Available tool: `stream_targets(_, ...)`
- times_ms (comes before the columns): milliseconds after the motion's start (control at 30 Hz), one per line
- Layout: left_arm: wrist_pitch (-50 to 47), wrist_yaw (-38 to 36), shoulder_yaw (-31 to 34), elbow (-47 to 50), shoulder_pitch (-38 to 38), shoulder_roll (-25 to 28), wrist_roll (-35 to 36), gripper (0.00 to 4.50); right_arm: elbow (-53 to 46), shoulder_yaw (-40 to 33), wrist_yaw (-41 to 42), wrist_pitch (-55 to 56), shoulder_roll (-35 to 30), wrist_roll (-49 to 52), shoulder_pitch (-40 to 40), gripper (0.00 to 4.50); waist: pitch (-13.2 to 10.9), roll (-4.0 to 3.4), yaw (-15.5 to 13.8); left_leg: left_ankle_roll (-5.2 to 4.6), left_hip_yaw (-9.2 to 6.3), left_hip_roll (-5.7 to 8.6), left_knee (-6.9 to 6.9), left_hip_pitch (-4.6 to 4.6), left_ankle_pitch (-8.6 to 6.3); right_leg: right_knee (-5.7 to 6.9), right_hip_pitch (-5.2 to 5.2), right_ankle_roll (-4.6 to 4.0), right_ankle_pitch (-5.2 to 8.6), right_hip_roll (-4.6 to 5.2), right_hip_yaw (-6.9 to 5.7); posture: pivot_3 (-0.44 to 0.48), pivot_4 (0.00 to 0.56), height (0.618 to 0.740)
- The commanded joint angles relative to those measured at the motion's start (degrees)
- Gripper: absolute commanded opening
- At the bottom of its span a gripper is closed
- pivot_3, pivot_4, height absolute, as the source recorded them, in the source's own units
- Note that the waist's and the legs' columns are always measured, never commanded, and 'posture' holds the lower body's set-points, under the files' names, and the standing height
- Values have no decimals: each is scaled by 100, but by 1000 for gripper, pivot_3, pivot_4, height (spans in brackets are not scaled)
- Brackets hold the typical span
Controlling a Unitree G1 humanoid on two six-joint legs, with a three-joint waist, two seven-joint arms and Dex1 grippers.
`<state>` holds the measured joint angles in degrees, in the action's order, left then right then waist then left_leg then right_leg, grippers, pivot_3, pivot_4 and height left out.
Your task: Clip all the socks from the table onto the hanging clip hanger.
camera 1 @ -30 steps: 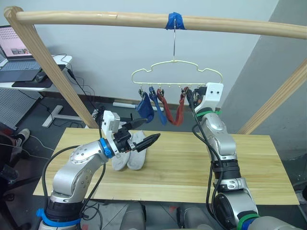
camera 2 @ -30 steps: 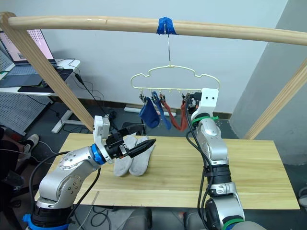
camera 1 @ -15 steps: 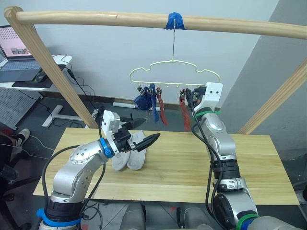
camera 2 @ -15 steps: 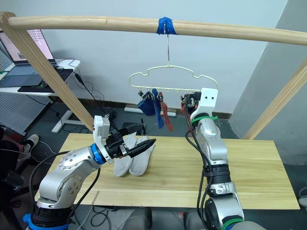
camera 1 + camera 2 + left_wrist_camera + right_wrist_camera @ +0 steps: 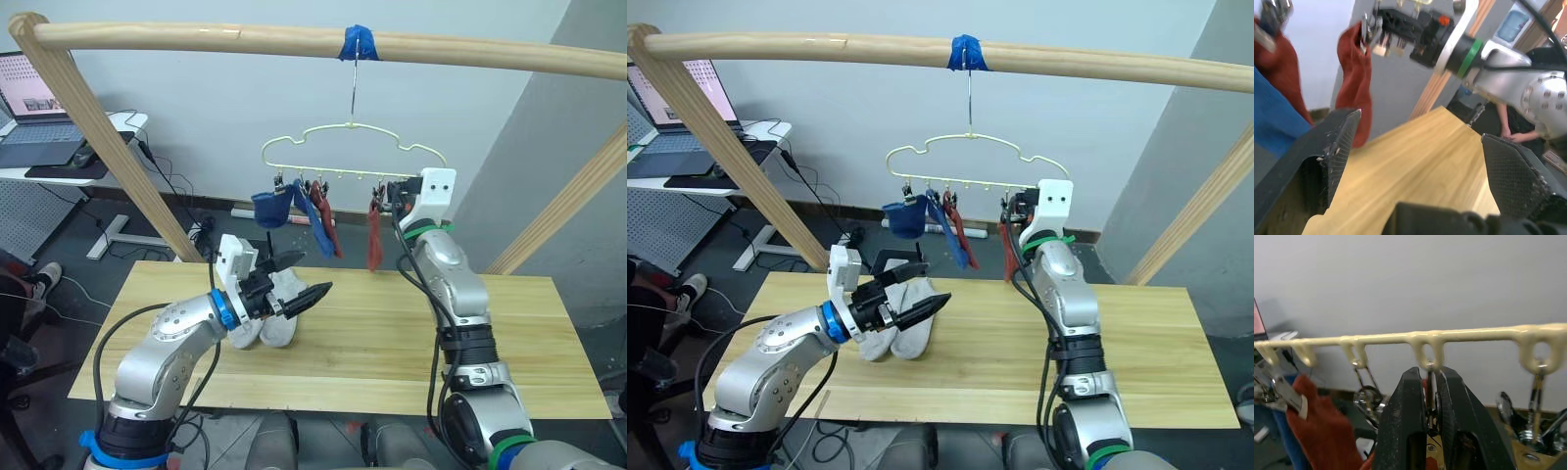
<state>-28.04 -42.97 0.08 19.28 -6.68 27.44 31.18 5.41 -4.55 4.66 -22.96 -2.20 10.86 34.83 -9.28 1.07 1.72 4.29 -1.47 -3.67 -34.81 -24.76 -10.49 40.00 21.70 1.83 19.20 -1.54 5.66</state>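
— What hangs on the scalloped pale wire clip hanger (image 5: 351, 152)?
— Blue socks (image 5: 271, 210) and rust socks (image 5: 374, 239). My right fingers (image 5: 1429, 406) pinch a metal clip (image 5: 1430, 404).
— Left?
— Left fingers (image 5: 294, 277) spread above soft grey socks (image 5: 266, 318) on the plank desk (image 5: 392, 333).

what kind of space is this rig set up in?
Probably a lab or office test area, not a home laundry. A desk with an open laptop stands against the plain wall, cables trail on the floor, and the clip hanger hangs from a taped wooden pole frame over the table.
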Motion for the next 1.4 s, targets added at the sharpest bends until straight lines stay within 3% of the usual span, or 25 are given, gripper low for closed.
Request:
stream_targets(33,220,284,-159,-964,53,182,-786,4500,-578,-49,544,-572,-454,319,36,48,0,-1,1,0,0,0,0,0,0,0,0,0,0,0,-1,48,144,740)
stream_targets(200,1141,556,-326,-2582,-308,153,-1733,4500,-942,55,889,-1095,-815,520,-61,48,0,-1,11,-1,5,-1,1,0,0,-2,6,0,1,-2,4,25,137,740)
stream_targets(467,2109,337,-509,-4452,-1286,-388,-2185,4500,-1137,19,843,-1364,-818,541,-130,48,1,1,1,0,8,5,-3,-10,0,-3,6,1,0,4,2,5,137,740)
stream_targets(600,2837,364,-974,-5729,-1959,-674,-2849,4500,-1270,10,769,-1494,-781,556,-154,48,1,1,7,-1,4,3,-2,-9,0,-2,7,1,0,-1,-3,-35,145,740)
stream_targets(733,3168,970,-1484,-7094,-2507,-680,-3803,4500,-1412,-30,685,-1603,-782,580,-172,48,1,1,44,-1,6,5,-3,-10,0,-3,7,2,0,-2,1,-59,145,740)
stream_targets(1033,3176,576,-1403,-7573,-2589,-848,-3822,4500,-1575,-143,551,-1721,-756,598,-234,48,4,3,132,-1,4,4,-6,-6,0,0,-2,2,0,-2,-1,-80,146,740)
stream_targets(1400,2779,-347,-1185,-6147,-1967,-716,-3388,1353,-1467,-174,509,-1692,-702,655,-189,48,4,2,170,-1,1,2,-4,-4,0,0,-2,3,0,-2,-4,-57,155,740)
